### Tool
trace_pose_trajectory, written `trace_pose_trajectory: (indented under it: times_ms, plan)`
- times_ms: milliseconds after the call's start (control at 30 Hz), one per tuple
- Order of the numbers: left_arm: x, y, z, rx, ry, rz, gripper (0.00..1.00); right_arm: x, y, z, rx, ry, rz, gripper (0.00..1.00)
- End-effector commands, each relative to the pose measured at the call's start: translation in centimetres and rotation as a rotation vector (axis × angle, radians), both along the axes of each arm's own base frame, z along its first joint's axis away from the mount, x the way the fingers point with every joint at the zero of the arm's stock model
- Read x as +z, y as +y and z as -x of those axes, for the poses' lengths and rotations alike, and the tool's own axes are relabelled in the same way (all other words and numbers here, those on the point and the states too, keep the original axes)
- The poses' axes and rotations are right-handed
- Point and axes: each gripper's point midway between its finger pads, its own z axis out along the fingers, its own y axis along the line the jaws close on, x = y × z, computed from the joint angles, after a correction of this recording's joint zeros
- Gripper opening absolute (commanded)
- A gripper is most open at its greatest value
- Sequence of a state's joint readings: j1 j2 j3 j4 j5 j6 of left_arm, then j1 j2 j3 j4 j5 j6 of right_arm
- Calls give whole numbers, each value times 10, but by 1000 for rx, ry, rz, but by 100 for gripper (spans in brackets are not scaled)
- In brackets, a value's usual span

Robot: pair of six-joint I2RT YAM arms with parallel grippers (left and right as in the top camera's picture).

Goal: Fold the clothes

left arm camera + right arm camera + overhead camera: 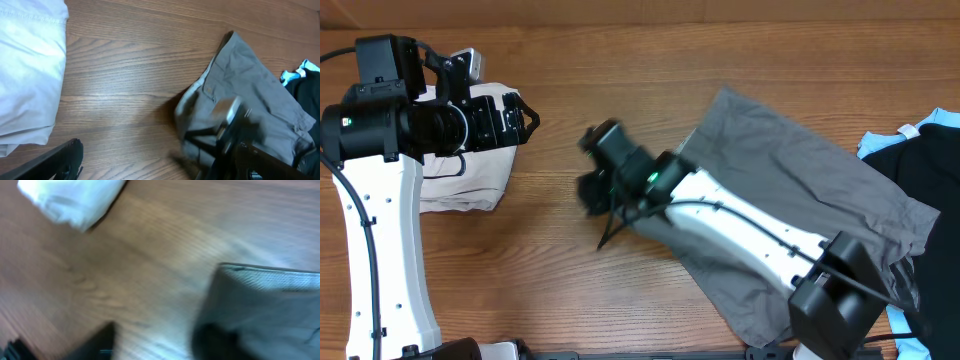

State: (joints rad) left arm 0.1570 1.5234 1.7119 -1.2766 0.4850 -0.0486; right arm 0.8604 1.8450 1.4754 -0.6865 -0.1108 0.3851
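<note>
- Grey shorts (800, 190): spread over the right half of the wooden table (620, 60), lying on a slant. Their far right side is touching or just beside the black garment (930, 160), and they lie well apart from the cream shorts (470, 165) at left
- Right gripper (603, 205): at the shorts' left edge, with its arm lying across the cloth. It is motion-blurred in every view, so I cannot tell whether the fingers, about half open, have cloth. In the left wrist view the edge (187, 107) beside it looks curled up
- Left gripper (523, 118): hovers over the cream shorts. Its two visible fingers sit far apart, so the jaws are judged spread, with nothing held
- Handling, as a judgement: light, limp cotton that drapes, wrinkles and drags on the wood; not fragile
- Where to hold: pinch a firm hem or the waistband at a corner, taking all layers together, and lift it clear before carrying it across
</note>
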Motion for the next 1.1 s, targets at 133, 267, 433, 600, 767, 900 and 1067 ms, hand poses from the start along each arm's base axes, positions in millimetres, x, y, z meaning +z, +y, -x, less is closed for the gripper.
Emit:
trace_pose_trajectory:
  times_ms: [133, 267, 433, 600, 767, 900, 1067]
  plan:
    - [10, -1, -2, -22, -39, -12, 100, 14, -37, -45, -154, -80, 53, 90]
    - [10, -3, -1, -32, -39, -13, 100, 13, -89, -86, -335, -48, 49, 89]
    - [10, -21, 1, -82, -40, -12, 100, -3, -183, -148, -681, 15, 15, 5]
    - [10, -42, 4, -141, -40, -14, 100, -44, -220, -180, -829, 116, -59, 4]
    - [10, -60, 8, -195, -40, -14, 100, -103, -235, -200, -920, 176, -60, 4]
    - [10, -67, 11, -214, -36, -13, 100, -143, -247, -203, -1067, 251, -76, 4]
    - [9, -66, 11, -212, -33, -16, 100, -178, -222, -209, -1086, 322, -171, 4]
